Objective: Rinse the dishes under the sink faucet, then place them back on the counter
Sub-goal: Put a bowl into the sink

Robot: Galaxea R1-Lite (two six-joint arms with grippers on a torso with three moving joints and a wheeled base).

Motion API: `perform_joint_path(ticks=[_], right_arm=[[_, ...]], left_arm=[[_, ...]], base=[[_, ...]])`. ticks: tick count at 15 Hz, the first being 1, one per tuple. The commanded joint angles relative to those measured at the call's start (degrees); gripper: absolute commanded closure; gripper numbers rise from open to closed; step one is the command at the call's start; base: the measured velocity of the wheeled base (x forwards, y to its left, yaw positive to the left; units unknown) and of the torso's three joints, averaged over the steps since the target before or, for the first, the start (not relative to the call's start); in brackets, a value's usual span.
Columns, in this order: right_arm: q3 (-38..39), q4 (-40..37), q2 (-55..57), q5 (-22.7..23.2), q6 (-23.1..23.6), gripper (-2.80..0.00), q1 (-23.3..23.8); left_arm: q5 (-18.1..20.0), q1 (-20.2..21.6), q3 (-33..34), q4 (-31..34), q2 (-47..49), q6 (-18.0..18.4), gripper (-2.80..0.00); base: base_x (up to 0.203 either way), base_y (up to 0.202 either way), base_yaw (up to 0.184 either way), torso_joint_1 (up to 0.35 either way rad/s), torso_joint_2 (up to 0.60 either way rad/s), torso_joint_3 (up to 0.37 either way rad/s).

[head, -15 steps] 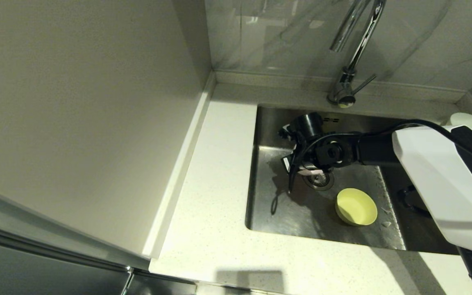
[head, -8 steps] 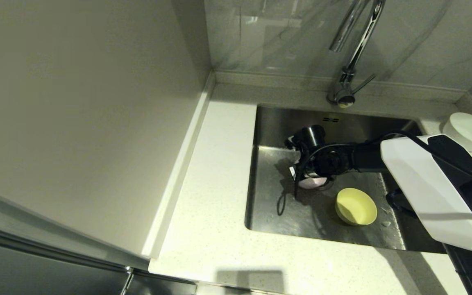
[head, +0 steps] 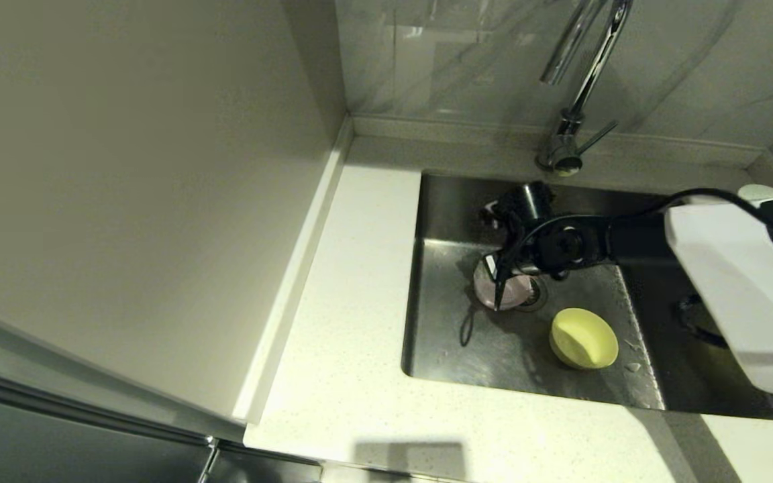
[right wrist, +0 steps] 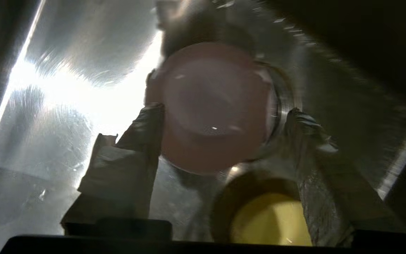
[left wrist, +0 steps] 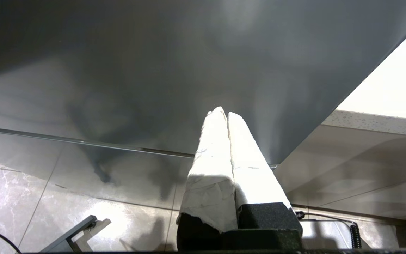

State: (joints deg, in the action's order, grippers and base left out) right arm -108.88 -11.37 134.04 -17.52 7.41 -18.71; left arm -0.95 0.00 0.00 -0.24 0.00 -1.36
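The pale pink bowl (head: 502,293) lies on the floor of the sink (head: 453,342), against the left side of the drain. My right gripper (head: 508,282) hovers over it, open. In the right wrist view the pink bowl (right wrist: 213,106) sits between the spread fingers (right wrist: 146,123); the far finger stands apart from its rim. The yellow-green bowl (head: 583,339) rests in the sink's front right part and also shows as the yellow-green bowl (right wrist: 270,218) by the wrist. The white bowl (head: 762,193) peeks out behind my right arm on the counter (head: 359,302). My left gripper (left wrist: 224,113) is shut and parked below the worktop.
The chrome faucet (head: 578,87) rises behind the sink, its spout above my right wrist. The strainer drain (head: 535,295) is partly covered by the pink bowl. A tall cabinet side (head: 125,201) walls off the counter's left. Small white scraps (head: 631,365) lie near the yellow-green bowl.
My right gripper moved right and toward the back of the sink. The pink bowl, mostly hidden under it before, now shows beside the drain. The arm covers the white bowl again.
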Motion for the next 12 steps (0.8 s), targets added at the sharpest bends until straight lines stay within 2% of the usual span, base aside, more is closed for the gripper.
perform_joint_path(ticks=[1,3,6,7,9,12], right_arm=[[3.6,-1.2,-11.5,0.0,0.1,-2.8,1.5],[7.4,-5.2,-20.5,0.7,0.1,-2.8,5.1],[9.3,-14.9,-28.5,2.8,1.5,-2.8,15.8],[9.1,-17.0,-29.3,3.8,2.3,0.0,18.7],[6.8,-18.2,-29.6,5.8,3.9,0.0,22.2],[1.0,-18.3,-26.9,6.4,4.9,0.0,24.7]], left_arm=[[0.0,0.0,0.0,0.0,-0.1,0.0,0.0],[0.0,0.0,0.0,0.0,-0.1,0.0,0.0],[0.0,0.0,0.0,0.0,-0.1,0.0,0.0],[0.0,0.0,0.0,0.0,-0.1,0.0,0.0],[0.0,0.0,0.0,0.0,-0.1,0.0,0.0],[0.0,0.0,0.0,0.0,-0.1,0.0,0.0]], base=[[0.0,0.0,0.0,0.0,0.0,0.0],[0.0,0.0,0.0,0.0,0.0,0.0],[0.0,0.0,0.0,0.0,0.0,0.0],[0.0,0.0,0.0,0.0,0.0,0.0],[0.0,0.0,0.0,0.0,0.0,0.0],[0.0,0.0,0.0,0.0,0.0,0.0]])
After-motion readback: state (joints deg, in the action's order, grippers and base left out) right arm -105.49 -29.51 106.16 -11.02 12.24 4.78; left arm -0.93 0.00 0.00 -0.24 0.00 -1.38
